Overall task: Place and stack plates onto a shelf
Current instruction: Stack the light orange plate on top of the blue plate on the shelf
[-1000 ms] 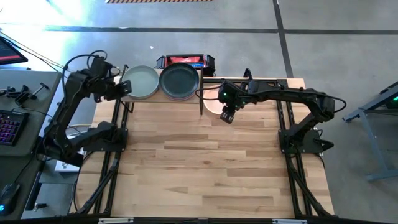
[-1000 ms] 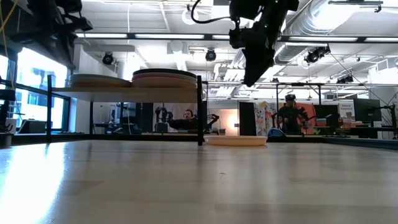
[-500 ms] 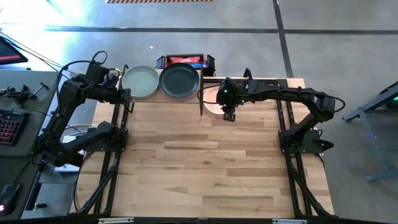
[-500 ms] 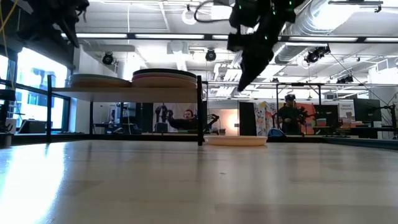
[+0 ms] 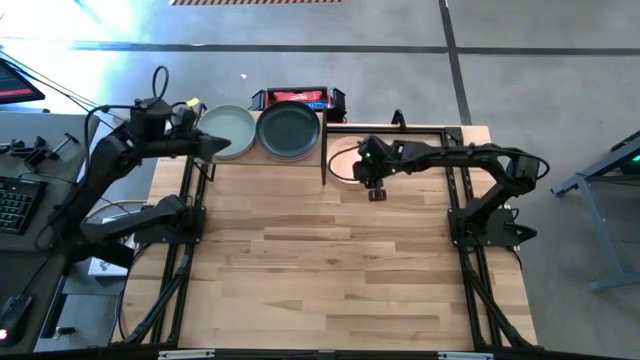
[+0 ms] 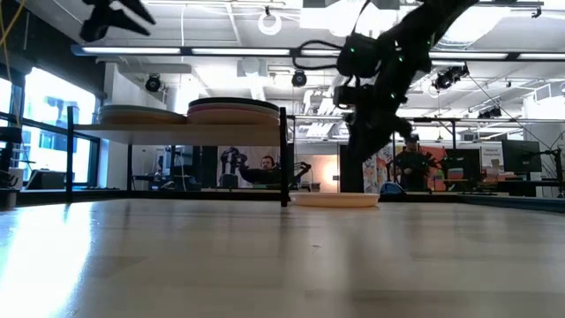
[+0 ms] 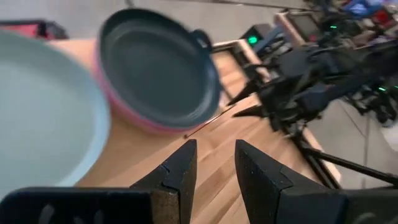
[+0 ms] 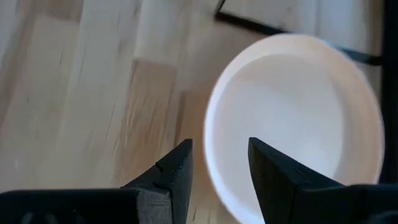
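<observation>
The shelf (image 6: 177,129) stands at the table's far left on thin black posts. Two stacks rest on it: a sage green plate (image 5: 228,130) tops the left one, and a dark green plate (image 5: 288,130) lies on a pink plate (image 7: 134,119) in the right one. A pale peach plate (image 8: 292,124) lies flat on the table right of the shelf. My right gripper (image 8: 217,168) hangs open just above that plate's near right rim. My left gripper (image 5: 215,147) is open, high beside the sage green plate's near edge, holding nothing.
A black post (image 5: 325,160) of the shelf stands just left of the peach plate. A red and black box (image 5: 297,97) sits behind the shelf. The wide plank tabletop (image 5: 330,270) lies bare toward the near edge. People and desks show in the room beyond.
My right gripper has sunk toward the peach plate on the table and rolled about its own axis, staying open. My left gripper has risen and swung a little toward the table's right, turning as it went. No plate has moved.
</observation>
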Robot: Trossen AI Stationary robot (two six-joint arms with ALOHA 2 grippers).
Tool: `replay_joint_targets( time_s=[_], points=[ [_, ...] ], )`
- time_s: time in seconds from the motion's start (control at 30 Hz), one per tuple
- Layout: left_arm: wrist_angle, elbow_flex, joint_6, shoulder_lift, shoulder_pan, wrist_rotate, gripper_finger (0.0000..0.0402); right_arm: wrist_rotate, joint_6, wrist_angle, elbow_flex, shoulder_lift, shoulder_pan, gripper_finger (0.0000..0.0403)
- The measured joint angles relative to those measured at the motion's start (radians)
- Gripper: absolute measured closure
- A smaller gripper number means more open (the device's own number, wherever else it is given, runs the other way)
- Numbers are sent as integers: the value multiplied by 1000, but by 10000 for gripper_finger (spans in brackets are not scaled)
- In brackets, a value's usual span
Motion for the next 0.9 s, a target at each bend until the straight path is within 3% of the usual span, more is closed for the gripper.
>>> replay_joint_targets(
  time_s=[0.3, 0.9],
  points=[
    [80, 0, -41, 71, -85, -10, 303, 0, -75, 123, -95, 3, -5, 269],
    [184, 0, -59, 229, -247, -10, 303, 55, -79, 174, -96, 148, -24, 269]
  ],
)
